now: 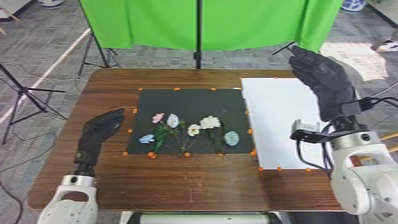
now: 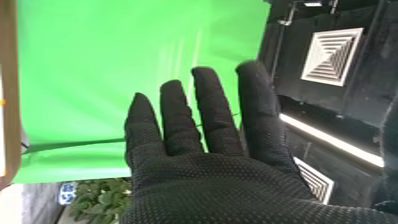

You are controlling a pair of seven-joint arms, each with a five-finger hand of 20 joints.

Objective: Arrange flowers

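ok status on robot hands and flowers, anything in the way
Right robot hand open, raised; left robot hand beside dark mat; flowers on mat, nothing covering them.

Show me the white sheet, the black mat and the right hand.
White sheet (image 1: 280, 120): head view, bare middle.
Black mat (image 1: 185, 101): head view, bare far part.
Right hand (image 1: 325, 81): head view, middle of glove.

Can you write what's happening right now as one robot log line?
task: arrange flowers | right hand: open, empty | left hand: empty | flowers: on black sheet
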